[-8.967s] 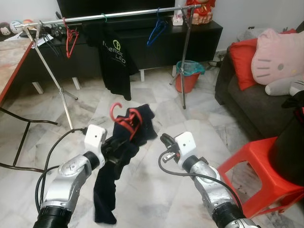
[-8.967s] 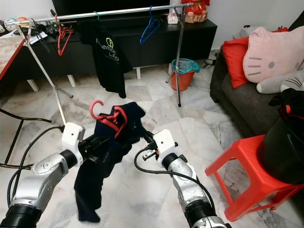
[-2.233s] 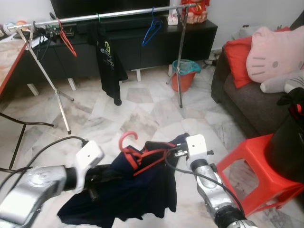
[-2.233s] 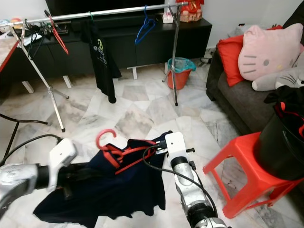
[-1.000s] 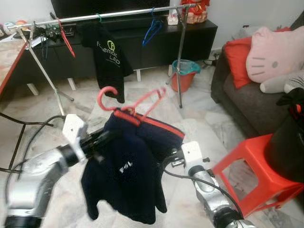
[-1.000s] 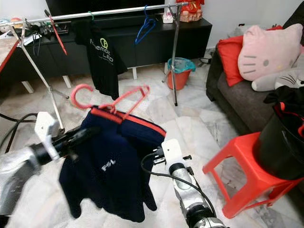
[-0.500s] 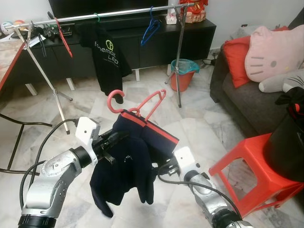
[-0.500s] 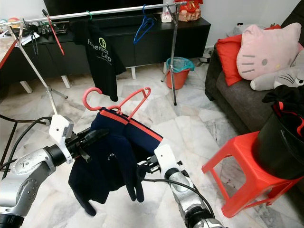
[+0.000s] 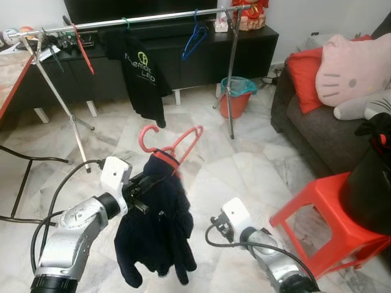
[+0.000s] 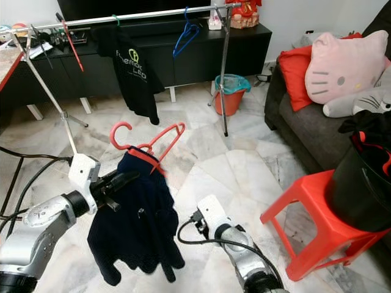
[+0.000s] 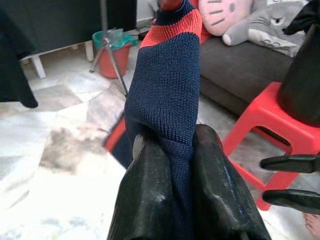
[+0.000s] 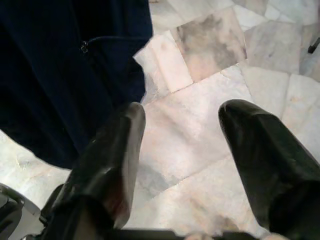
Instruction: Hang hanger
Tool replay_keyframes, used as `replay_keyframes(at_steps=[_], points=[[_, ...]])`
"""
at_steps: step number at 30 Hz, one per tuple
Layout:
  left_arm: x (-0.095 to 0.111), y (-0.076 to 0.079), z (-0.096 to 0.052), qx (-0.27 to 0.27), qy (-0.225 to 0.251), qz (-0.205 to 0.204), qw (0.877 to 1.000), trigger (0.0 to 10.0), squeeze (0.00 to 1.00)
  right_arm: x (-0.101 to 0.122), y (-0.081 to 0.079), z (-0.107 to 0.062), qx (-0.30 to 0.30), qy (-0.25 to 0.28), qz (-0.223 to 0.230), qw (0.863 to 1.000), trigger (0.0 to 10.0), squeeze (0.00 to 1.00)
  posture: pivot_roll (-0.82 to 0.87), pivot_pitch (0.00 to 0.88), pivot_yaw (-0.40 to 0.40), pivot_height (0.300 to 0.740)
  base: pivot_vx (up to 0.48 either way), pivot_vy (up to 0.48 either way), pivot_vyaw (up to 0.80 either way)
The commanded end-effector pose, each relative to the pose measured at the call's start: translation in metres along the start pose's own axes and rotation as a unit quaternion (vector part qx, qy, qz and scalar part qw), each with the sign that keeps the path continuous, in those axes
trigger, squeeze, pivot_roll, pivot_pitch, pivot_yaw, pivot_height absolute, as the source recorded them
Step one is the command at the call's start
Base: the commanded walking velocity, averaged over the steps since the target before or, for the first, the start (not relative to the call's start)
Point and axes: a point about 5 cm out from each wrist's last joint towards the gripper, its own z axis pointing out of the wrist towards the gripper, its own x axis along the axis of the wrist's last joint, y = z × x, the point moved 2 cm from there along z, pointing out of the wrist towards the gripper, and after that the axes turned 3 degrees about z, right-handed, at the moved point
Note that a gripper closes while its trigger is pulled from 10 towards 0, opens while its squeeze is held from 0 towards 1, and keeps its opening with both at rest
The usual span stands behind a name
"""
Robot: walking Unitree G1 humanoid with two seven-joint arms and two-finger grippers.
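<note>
Left gripper [image 9: 148,180] jaws clamp the navy knit sweater [image 9: 156,235] on the red plastic hanger [image 9: 171,144], near-left of the far silver rail [image 9: 134,18]; right gripper [image 12: 182,137] jaws open, empty; bunched sweater could slip off.

The red hanger [image 9: 171,142] is held up in the air above the marble floor, tilted, its hook curling up toward the rack side and one arm rising at a slant; a dark navy garment [image 9: 156,229] with a red knitted band at the collar hangs from it, bunched and drooping in loose folds; the left gripper [image 11: 172,165] is clamped on the navy knit just under that red band; the clothes rail [image 9: 134,18] stands well apart, beyond the hanger.
</note>
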Motion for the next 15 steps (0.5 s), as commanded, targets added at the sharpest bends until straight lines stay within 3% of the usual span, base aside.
replay_keyframes(at_steps=[1,4,5,6,11,15], points=[[0.006,0.004,-0.001,-0.040,-0.006,0.041,0.998,10.0,0.00,0.010,0.007,-0.006,-0.011,0.030,-0.016,0.999,10.0,1.00,-0.03,0.000,0.018,0.740,0.000,0.000,0.00],[0.003,0.009,-0.004,-0.083,-0.024,0.054,0.995,10.0,0.00,0.018,0.013,-0.012,-0.014,0.052,-0.030,0.998,10.0,1.00,-0.03,0.000,0.018,0.740,0.000,0.000,0.00],[-0.001,0.014,-0.008,-0.120,-0.043,0.070,0.989,10.0,0.00,0.023,0.015,-0.016,-0.003,0.062,-0.041,0.997,10.0,0.82,-0.03,0.000,0.020,0.740,0.000,0.000,0.00],[-0.005,0.016,-0.012,-0.153,-0.067,0.085,0.982,10.0,0.00,0.030,0.017,-0.020,0.018,0.074,-0.048,0.996,10.0,0.00,-0.03,0.000,0.020,0.740,0.000,0.000,0.00],[-0.009,0.015,-0.018,-0.198,-0.102,0.097,0.970,10.0,0.00,0.049,0.019,-0.029,0.067,0.103,-0.073,0.990,10.0,0.00,-0.03,0.001,0.021,0.740,0.000,0.000,0.00],[-0.015,0.015,-0.022,-0.229,-0.131,0.108,0.959,10.0,0.00,0.071,0.010,-0.042,0.154,0.138,-0.063,0.976,10.0,0.00,-0.04,0.009,0.021,0.740,0.000,0.000,0.00]])
